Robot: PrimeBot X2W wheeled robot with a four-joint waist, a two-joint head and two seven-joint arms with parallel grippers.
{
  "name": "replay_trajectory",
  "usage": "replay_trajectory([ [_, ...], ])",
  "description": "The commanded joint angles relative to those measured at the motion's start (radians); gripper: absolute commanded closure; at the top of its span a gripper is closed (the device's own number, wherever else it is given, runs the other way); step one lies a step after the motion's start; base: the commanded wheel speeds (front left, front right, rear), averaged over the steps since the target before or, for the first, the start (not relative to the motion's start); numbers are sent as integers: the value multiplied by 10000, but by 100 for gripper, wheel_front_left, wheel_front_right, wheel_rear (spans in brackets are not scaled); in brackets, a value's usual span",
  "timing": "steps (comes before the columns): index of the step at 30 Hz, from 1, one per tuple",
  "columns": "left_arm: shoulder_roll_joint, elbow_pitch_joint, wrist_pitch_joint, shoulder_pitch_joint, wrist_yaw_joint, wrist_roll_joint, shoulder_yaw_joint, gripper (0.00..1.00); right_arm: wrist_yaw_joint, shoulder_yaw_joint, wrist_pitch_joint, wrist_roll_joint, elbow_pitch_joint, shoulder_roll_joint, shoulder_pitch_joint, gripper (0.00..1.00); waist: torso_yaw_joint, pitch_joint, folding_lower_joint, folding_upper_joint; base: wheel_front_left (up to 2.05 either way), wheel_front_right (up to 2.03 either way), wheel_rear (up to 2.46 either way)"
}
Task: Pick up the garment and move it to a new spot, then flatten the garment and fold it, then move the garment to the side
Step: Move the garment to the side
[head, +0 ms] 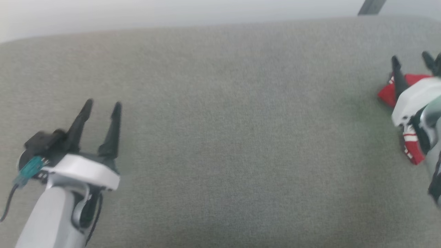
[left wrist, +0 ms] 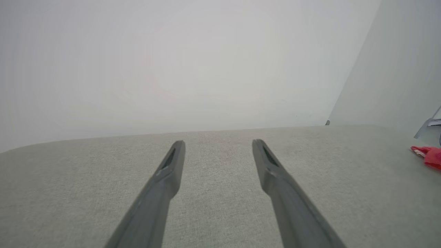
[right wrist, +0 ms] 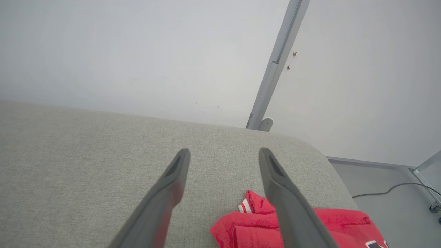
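Observation:
The garment (head: pixel 388 93) is a bunched red shirt with white striped trim, lying at the far right of the grey cushioned surface (head: pixel 220 137). In the right wrist view the garment (right wrist: pixel 248 227) sits low, under and beside my right fingers. My right gripper (head: pixel 411 60) hovers over it at the right edge, jaws open and nothing between them. My left gripper (head: pixel 102 105) stands open at the lower left, far from the shirt. In the left wrist view a bit of the garment (left wrist: pixel 429 155) shows at the far right.
A pale wall runs behind the surface. A grey metal post (right wrist: pixel 275 65) stands behind the surface's rounded right end. Beyond that end lies a grey floor with a dark cable (right wrist: pixel 392 189).

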Motion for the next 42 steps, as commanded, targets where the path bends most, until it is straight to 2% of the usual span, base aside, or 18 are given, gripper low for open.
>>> replay_trajectory([
  [1,-4,5,-40,214,-7,147,210,0,-7,12,-165,101,-143,106,275,0,178,-366,0,0,0,0,0],
  [5,-7,-138,-40,888,-7,226,574,0,-7,104,-424,176,-644,299,1089,0,251,-749,0,0,0,0,0],
  [14,-33,-550,-40,2089,-7,603,1410,0,-5,-446,-638,58,-2225,746,3032,0,341,-1290,0,0,0,0,0],
  [28,-254,-760,-40,3358,-7,488,2242,0,-5,-1599,-648,-432,-5664,2064,6157,0,445,-1772,0,0,0,0,0],
  [42,-253,-711,-40,3733,-7,365,2436,0,-5,-1806,-648,-413,-6909,2659,7561,0,470,-1880,0,0,0,0,0],
])
